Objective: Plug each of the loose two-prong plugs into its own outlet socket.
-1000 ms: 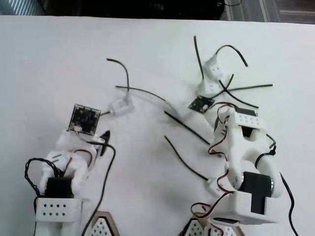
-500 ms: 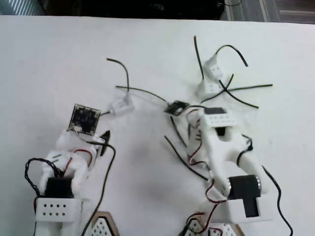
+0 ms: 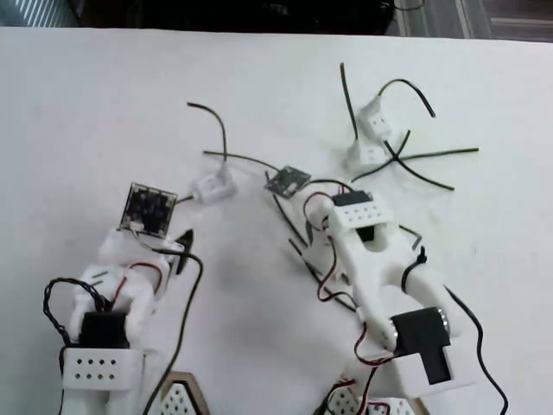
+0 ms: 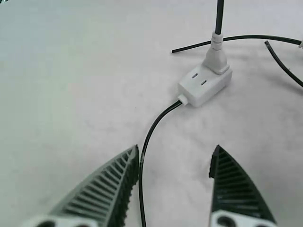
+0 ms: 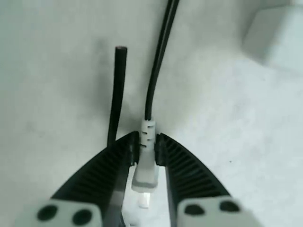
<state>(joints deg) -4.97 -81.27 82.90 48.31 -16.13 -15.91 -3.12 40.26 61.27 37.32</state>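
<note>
Sensibly, the right gripper (image 5: 147, 138) pinches the plug (image 5: 145, 175) by its rigid body, not the floppy cord (image 5: 158, 71); left gripper (image 4: 176, 149) gapes wide.

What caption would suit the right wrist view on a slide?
Right end effector shut on a white plug, its black cord running ahead beside a loose cord end.

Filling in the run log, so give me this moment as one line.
right gripper: shut on plug | left gripper: open over black cable | outlet: one seated plug, one slot pair bare | status: plug not yet socketed
</note>
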